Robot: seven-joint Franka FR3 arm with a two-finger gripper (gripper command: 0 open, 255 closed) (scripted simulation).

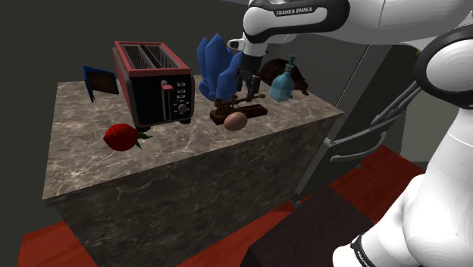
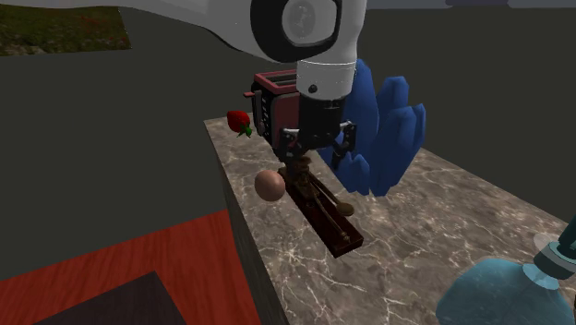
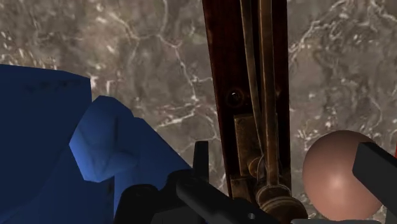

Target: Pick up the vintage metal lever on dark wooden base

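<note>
Shoulder view gives you the marble counter (image 1: pixel 76 121). The lever (image 1: pixel 246 108) lies toward that view's right end of it, close to the front edge. Its long axis runs roughly along that edge, with one end toward the toaster (image 1: pixel 155 82) and the other toward the teal bottle (image 1: pixel 283 86). In the wrist view the brassy metal arm lies lengthwise on the dark wooden base (image 2: pixel 337 231).

The gripper (image 2: pixel 319 152) hangs over the toaster-side end, jaws spread wide and that end between them, neither finger closed on it.

Around the lever you have:
- the toaster, well apart;
- the blue crystal cluster (image 2: pixel 383 138), just behind the base and near one finger;
- the bottle, past the far end;
- a strawberry (image 1: pixel 121 136), well off by the front edge;
- a brown egg (image 3: pixel 337 175), just beside the base on its edge side and close against the other finger.

The lever is hemmed in on both flanks, crystal on one side, egg and counter edge on the other. In the second exterior view, bare marble lies between the base's far end and the bottle.
</note>
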